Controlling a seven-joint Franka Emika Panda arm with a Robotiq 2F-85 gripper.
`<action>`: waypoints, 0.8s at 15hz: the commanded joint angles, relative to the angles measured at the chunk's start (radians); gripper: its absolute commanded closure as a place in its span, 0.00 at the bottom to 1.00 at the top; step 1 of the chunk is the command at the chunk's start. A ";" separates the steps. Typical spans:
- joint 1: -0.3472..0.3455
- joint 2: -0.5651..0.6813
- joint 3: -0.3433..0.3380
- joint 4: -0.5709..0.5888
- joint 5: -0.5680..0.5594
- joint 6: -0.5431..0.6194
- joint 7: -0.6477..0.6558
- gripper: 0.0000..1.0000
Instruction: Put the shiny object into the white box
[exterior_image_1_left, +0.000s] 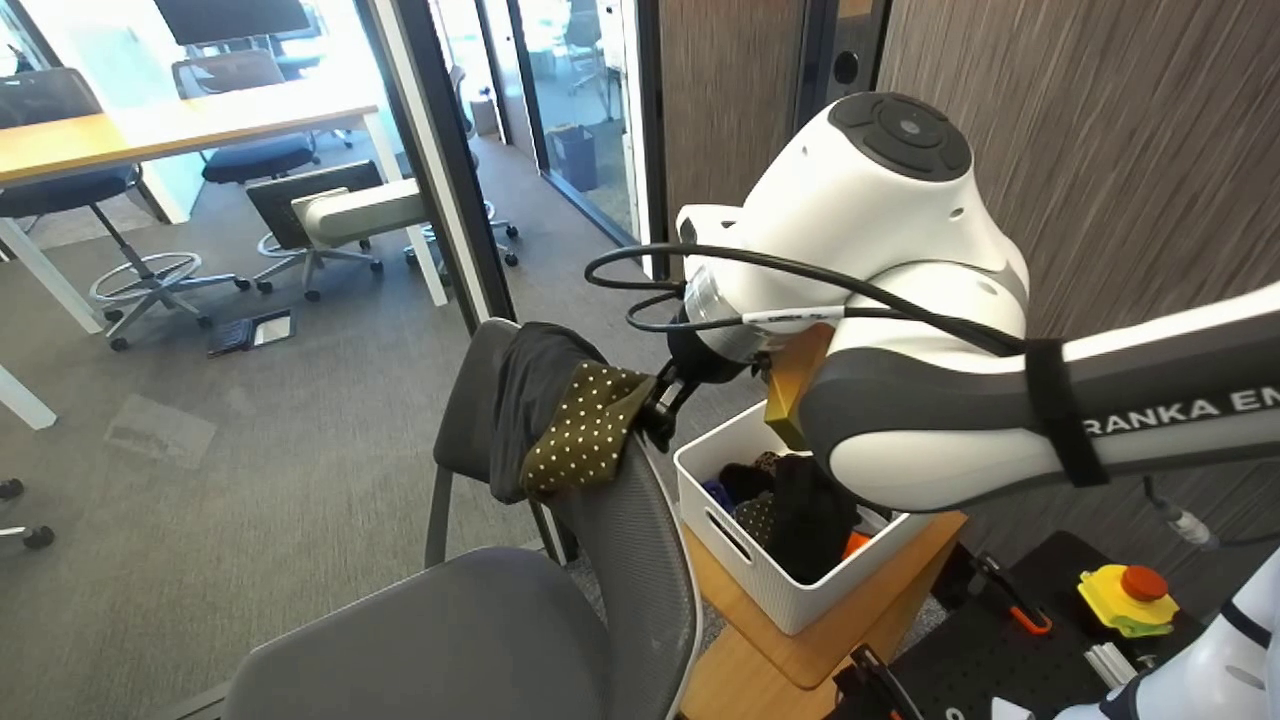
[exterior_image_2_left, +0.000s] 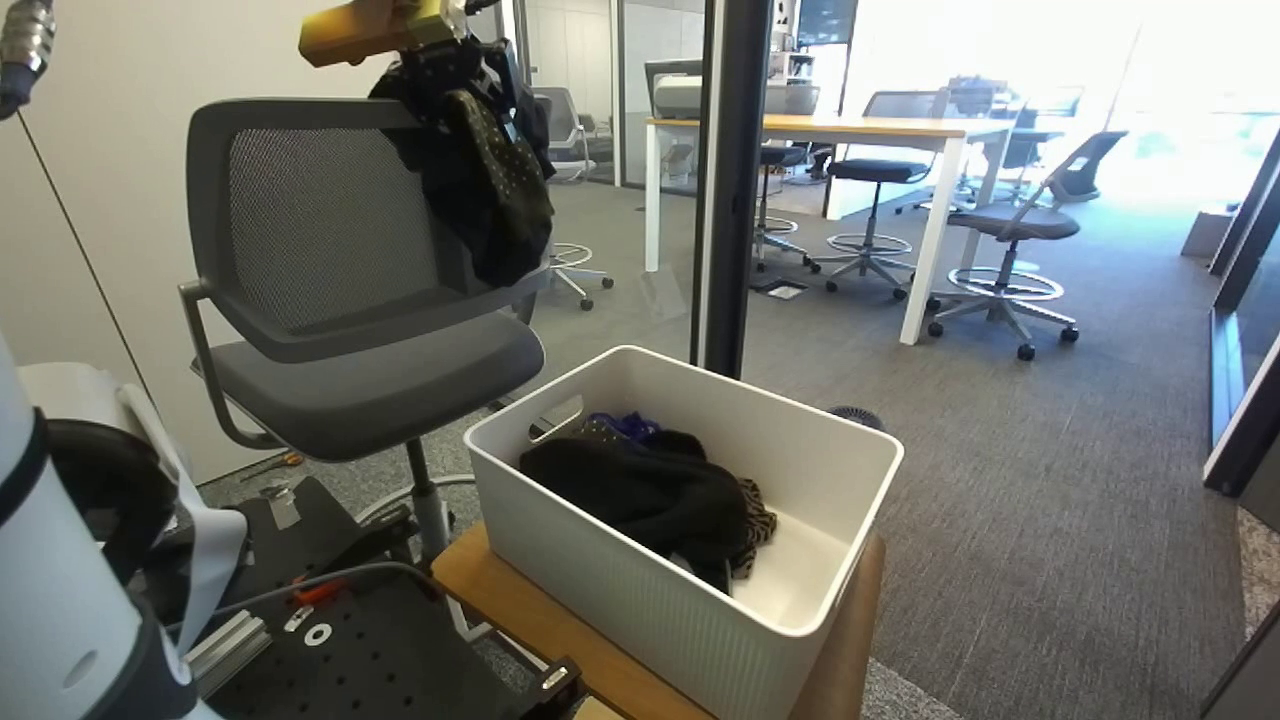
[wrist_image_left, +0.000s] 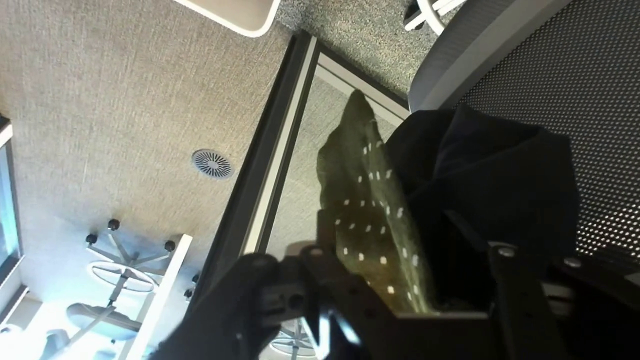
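The shiny object, a floppy gold-olive fabric with pale shiny dots (exterior_image_1_left: 585, 425), hangs over a chair's backrest on top of a dark cloth (exterior_image_1_left: 535, 375). It also shows in an exterior view (exterior_image_2_left: 508, 175) and the wrist view (wrist_image_left: 367, 220). My gripper (exterior_image_1_left: 657, 408) is at the top of the backrest, right at the fabric. In the wrist view the fingers (wrist_image_left: 392, 215) stand apart, with the fabric and dark cloth between or just beyond them; contact cannot be told. The white box (exterior_image_1_left: 735, 555) stands beside the chair on a wooden surface, also seen in an exterior view (exterior_image_2_left: 610, 610).
The grey chair (exterior_image_2_left: 330, 220) carries the cloths on its backrest corner. The box holds black cloth (exterior_image_2_left: 640, 490), a patterned piece and a blue piece. A glass wall post (exterior_image_2_left: 730, 200) stands behind. A black perforated cart top (exterior_image_2_left: 370, 640) with tools is near the robot base.
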 joint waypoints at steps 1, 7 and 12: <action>0.002 0.033 -0.015 0.046 -0.005 -0.010 0.008 0.73; 0.004 0.063 -0.047 0.085 0.013 -0.035 0.002 1.00; 0.012 0.057 -0.108 0.137 0.076 -0.083 -0.008 0.99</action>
